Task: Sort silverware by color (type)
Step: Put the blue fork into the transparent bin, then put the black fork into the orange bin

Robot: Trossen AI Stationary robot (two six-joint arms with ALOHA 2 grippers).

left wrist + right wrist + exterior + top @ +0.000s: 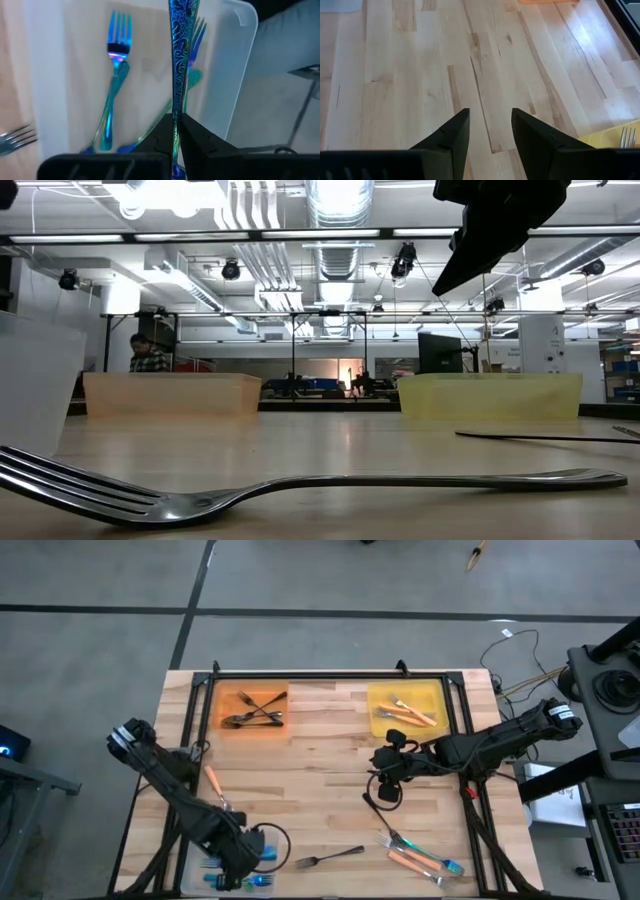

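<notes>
Left pincer (176,131) hangs over the clear tray (235,60) at near left, pinching a blue-teal utensil (179,55) above several blue pieces (114,75) already lying there, evidently to drop like with like; right pincer (490,131), spread and empty, waits mid-surface.

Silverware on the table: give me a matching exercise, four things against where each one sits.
Things:
1. dark grey forks
2. orange-handled pieces
3. blue utensil
4. lone grey fork

Places:
A. bare wood, near front edge
B. yellow tray
C. clamped in the left gripper over the clear tray
D. orange tray

Pairs: 1-D, 2-B, 3-C, 4-A
</notes>
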